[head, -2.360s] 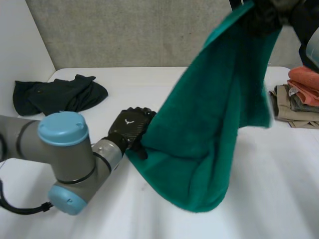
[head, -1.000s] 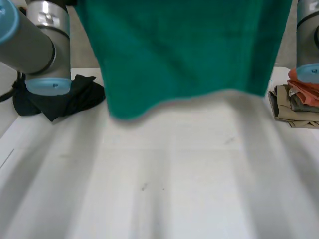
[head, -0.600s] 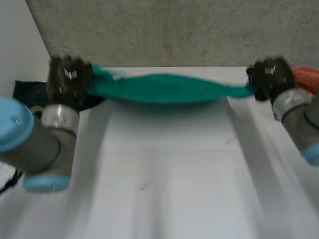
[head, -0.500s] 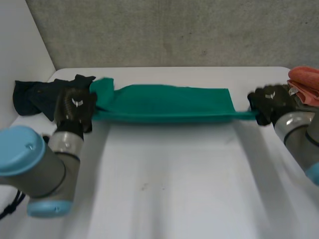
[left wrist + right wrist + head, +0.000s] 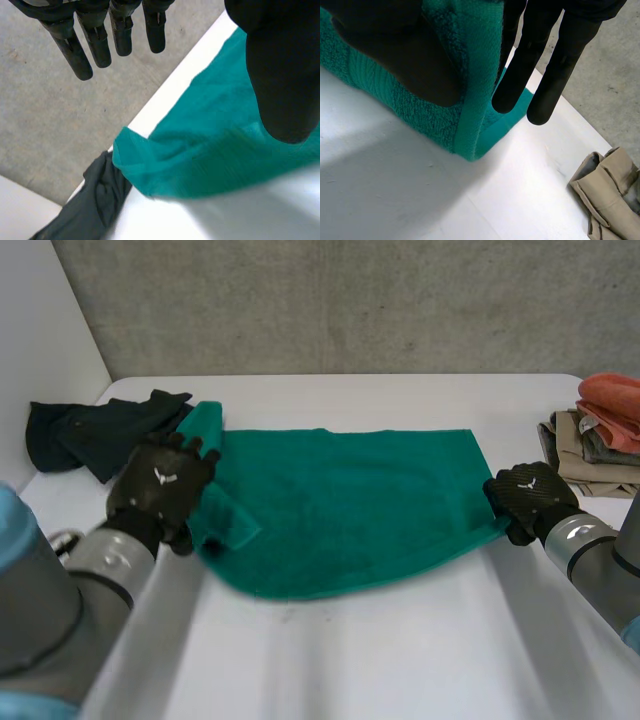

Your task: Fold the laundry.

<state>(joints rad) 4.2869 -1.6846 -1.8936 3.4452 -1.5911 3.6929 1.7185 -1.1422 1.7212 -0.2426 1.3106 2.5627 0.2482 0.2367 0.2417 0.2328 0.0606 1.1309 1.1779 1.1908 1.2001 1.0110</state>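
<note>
A green towel [image 5: 350, 505] lies spread across the white table [image 5: 400, 640], with its left corner flopped over onto itself. My left hand [image 5: 160, 485] hovers at that left edge. In the left wrist view its fingers [image 5: 100, 40] are straight, the thumb stands apart, and the towel [image 5: 210, 150] lies loose below them. My right hand [image 5: 528, 498] is at the towel's right near corner. There the towel's hem [image 5: 475, 75] is pinched between the thumb and the fingers [image 5: 530, 60].
A dark crumpled garment [image 5: 100, 430] lies at the back left, just beyond the towel's left corner [image 5: 95, 210]. A stack of folded clothes [image 5: 600, 435] in beige, grey and orange stands at the right edge, close to my right hand [image 5: 605, 200].
The towel hung high between both hands, then came down stretched and now lies spread on the table. My left hand has let go of its corner; the right keeps its pinch.
</note>
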